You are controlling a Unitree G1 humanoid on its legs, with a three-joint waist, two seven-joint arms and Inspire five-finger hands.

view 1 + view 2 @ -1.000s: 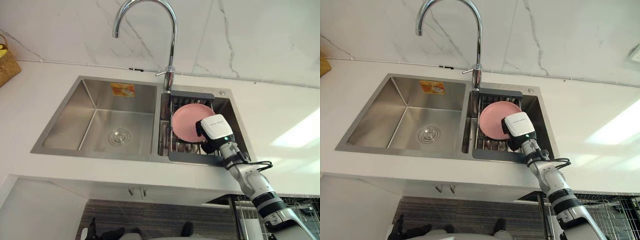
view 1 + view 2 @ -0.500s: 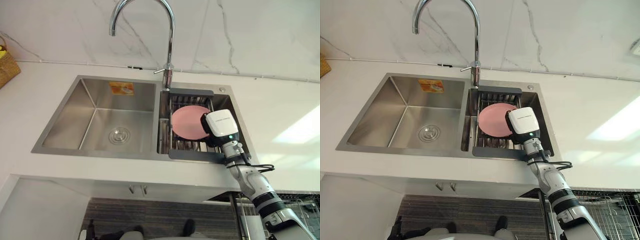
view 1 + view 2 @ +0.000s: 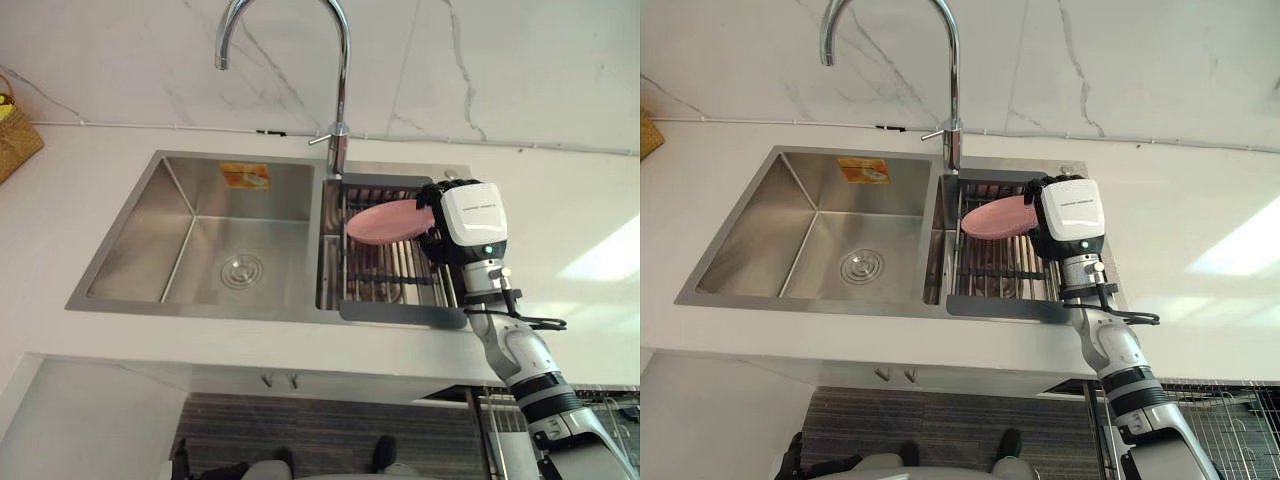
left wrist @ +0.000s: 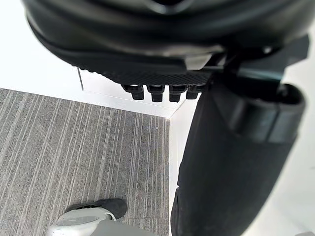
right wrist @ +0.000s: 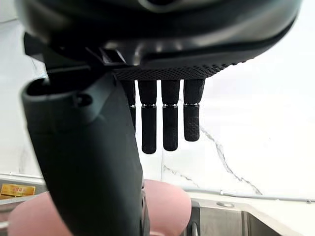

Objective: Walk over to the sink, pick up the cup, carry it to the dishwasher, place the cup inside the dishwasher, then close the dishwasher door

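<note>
Instead of a cup, a pink plate [image 3: 383, 222] hangs steeply tilted above the dark dish rack [image 3: 385, 278] in the sink's right basin. My right hand [image 3: 432, 218] is shut on the plate's right edge. In the right wrist view the thumb [image 5: 93, 162] presses on the pink plate [image 5: 170, 204] with the fingers [image 5: 170, 118] clear of it. My left hand [image 4: 162, 64] hangs over grey floor with relaxed fingers and holds nothing.
The steel double sink [image 3: 200, 305] has a bare left basin with a drain [image 3: 241, 271]. A tall curved faucet [image 3: 343, 90] rises behind the divider. A woven basket [image 3: 18, 135] sits far left on the white counter. A wire dishwasher rack [image 3: 1230, 425] shows at lower right.
My right hand has lifted the pink plate out of the rack, up and toward the back right. The plate went from lying face-up to steeply tilted.
</note>
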